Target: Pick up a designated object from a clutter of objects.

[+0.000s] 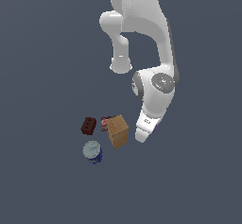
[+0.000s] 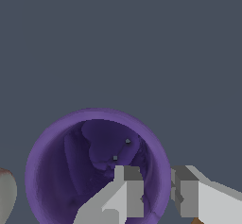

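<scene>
Straddling the purple cup (image 2: 71,171)'s rim, we are seeing the claw (image 2: 156,194) narrowly parted, one finger (image 2: 127,190) inside, one outside, near the tan box (image 1: 118,131).

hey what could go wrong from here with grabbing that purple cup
1. In the wrist view the gripper has one jaw inside the purple cup and one outside, astride the rim. A thin wall pinch might slip or tip the cup when lifted.
2. The tan box stands close beside the arm's hand in the exterior view, so a sideways move could knock it.
3. The cup is barely visible in the exterior view, so grasp depth is hard to confirm.
</scene>
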Motion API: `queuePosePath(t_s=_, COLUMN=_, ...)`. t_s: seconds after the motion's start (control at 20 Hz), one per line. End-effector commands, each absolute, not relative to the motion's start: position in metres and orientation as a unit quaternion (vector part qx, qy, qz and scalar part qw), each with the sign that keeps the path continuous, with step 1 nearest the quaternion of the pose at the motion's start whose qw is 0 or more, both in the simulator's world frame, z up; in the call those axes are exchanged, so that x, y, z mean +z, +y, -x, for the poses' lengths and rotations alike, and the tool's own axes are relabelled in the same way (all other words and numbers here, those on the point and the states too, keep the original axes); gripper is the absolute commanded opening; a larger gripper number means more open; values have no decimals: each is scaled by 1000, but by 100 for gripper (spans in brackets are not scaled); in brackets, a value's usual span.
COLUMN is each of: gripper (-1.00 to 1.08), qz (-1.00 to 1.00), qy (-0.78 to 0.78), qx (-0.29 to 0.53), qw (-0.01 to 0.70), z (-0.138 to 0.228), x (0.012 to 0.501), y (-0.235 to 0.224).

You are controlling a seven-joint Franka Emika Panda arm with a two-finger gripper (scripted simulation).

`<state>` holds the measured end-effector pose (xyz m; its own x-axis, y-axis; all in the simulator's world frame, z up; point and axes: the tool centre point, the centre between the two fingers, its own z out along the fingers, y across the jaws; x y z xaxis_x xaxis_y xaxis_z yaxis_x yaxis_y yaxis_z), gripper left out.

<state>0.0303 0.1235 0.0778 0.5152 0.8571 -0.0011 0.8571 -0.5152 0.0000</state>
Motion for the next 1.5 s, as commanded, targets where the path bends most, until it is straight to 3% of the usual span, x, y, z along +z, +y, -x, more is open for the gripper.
queuePosePath(t_s=0.0, gripper=-100, qz=-870, qy=492, qx=1, qw=1, z=-32, x=88, y=121)
queuePosePath(t_s=0.45, gripper=-100, qz=-870, qy=493, qx=1, qw=0, z=-37, x=155, y=102)
queuePosePath(t_s=1.45, gripper=-100, qz=-870, qy=493, qx=1, qw=0, z=-59, x=368, y=41)
